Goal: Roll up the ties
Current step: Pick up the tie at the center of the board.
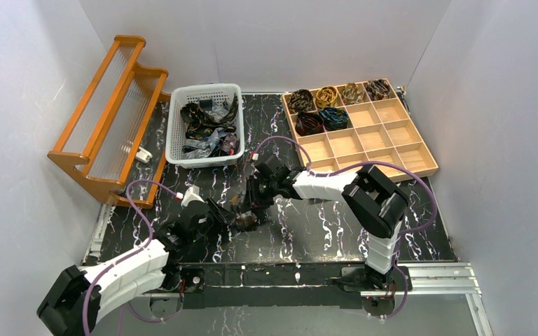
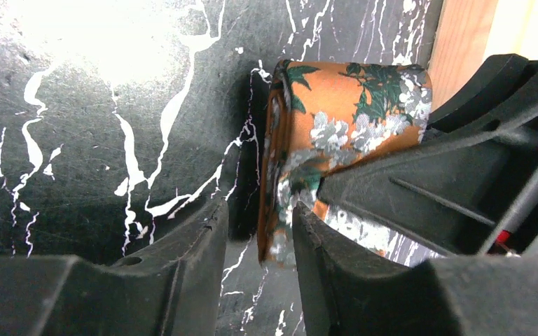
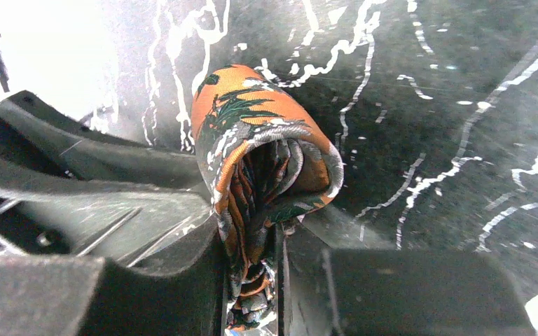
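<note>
The rolled tie (image 3: 266, 157), orange with green leaves and grey blossoms, is sitting as a tight coil on the black marbled table (image 1: 322, 224), near the middle of it and a little towards the near edge, between the two arms. In the right wrist view its open end is facing the camera, showing the layers wound inside.

The right gripper (image 3: 252, 280) is reaching in from the right and is pinching the lower part of the coil; its jaws are pressing together on the folded layers, with fabric filling the narrow slot between them. The left gripper (image 2: 259, 224) is coming in from the near left, and its jaws are standing spread. The outer edge of the roll is hanging between them, lying close against one finger, while a strip of table is showing between the fabric and the other finger (image 2: 182, 266).

Farther out, a white basket (image 1: 203, 89) is standing at the far side, left of centre, holding loose ties (image 1: 203, 122) in a dark heap. At the far right a wooden tray (image 1: 385, 112) is holding six coiled ties (image 1: 326, 96) in its far-left compartments. A wooden rack (image 1: 105, 126) is leaning along the left edge.
</note>
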